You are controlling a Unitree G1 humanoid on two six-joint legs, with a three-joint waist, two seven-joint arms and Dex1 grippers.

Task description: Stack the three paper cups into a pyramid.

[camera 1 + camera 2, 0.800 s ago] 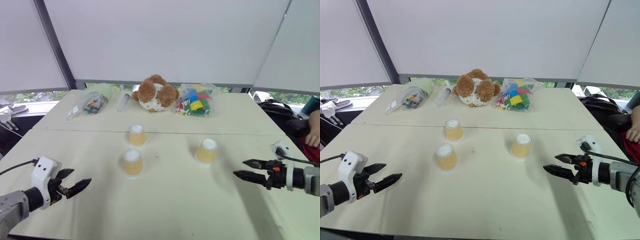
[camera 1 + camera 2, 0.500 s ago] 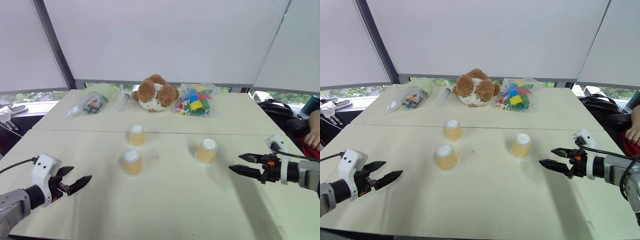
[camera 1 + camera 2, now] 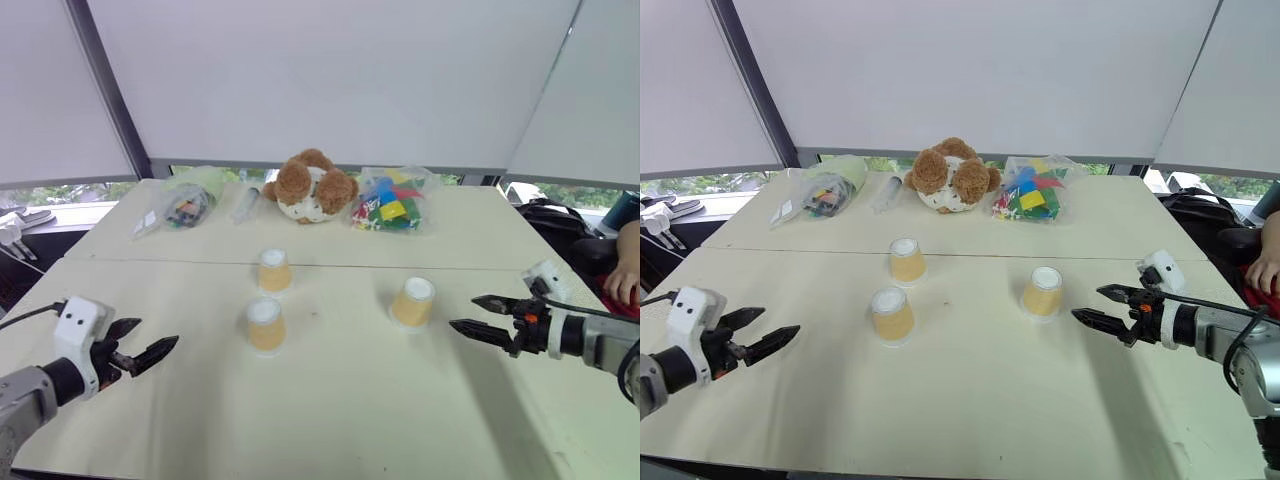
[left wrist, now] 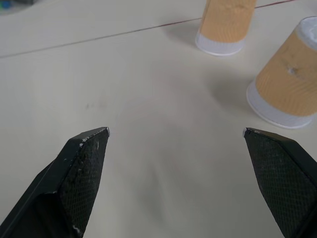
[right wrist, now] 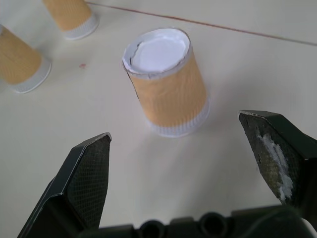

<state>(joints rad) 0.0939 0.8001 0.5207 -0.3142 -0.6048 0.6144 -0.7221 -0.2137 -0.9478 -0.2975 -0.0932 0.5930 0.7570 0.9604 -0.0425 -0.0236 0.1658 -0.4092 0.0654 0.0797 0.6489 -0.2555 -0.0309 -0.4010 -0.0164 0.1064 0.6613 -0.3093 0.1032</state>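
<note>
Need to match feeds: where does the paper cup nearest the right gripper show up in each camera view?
Left eye view: the right-hand cup stands upside down, just ahead of the open right gripper.
Right eye view: same cup, right of centre.
Left wrist view: not identifiable; two other cups show at the edge.
Right wrist view: the cup sits centred between the fingers, untouched.
Shared landmark: the table seam running behind the cups.

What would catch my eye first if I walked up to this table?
Probably the three paper cups, upside down and apart mid-table. Behind them a brown teddy bear sits at the far edge. The right claw is open beside the right-hand cup; the left claw is open at the near left.
</note>
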